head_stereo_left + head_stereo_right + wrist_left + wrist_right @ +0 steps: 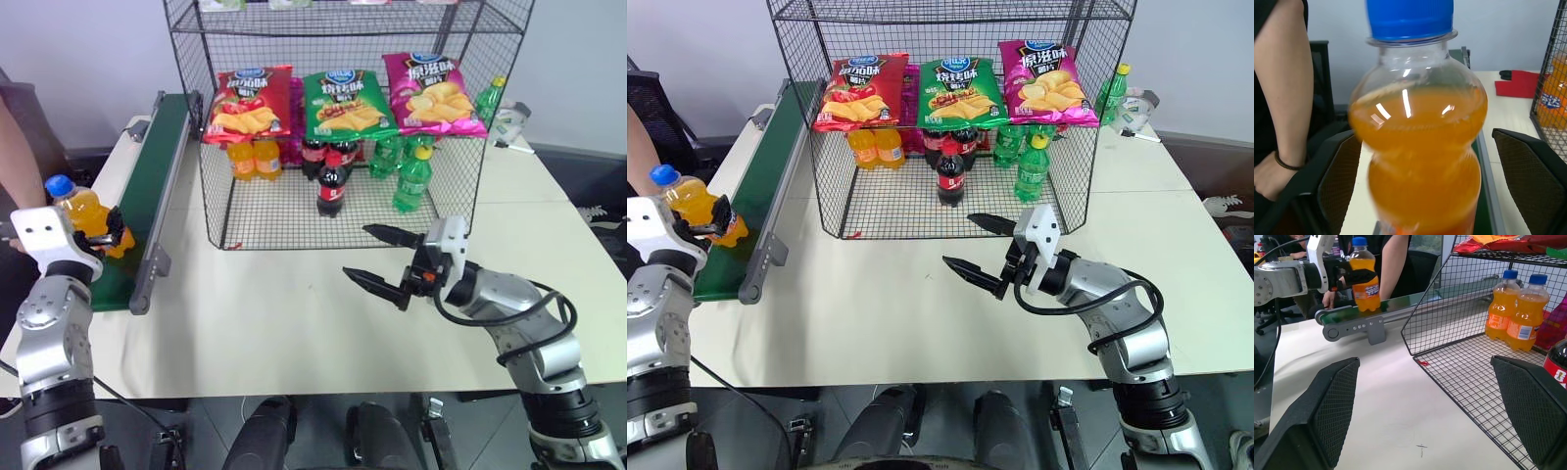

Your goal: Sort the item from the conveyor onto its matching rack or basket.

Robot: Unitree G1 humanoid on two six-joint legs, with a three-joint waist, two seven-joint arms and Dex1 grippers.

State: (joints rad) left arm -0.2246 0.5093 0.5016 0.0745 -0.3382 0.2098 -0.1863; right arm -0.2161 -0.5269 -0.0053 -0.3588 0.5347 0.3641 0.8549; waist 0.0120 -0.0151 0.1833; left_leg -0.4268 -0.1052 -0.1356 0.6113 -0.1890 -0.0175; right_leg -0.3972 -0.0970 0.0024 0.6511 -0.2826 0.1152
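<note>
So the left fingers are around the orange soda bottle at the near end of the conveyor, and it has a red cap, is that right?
Not quite: the orange soda bottle has a blue cap, as the left wrist view shows. The rest holds: the left fingers sit either side of it at the near end of the conveyor.

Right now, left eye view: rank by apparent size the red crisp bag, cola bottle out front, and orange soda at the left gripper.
1. red crisp bag
2. orange soda: nearer, and partly hidden by the left gripper
3. cola bottle
</note>
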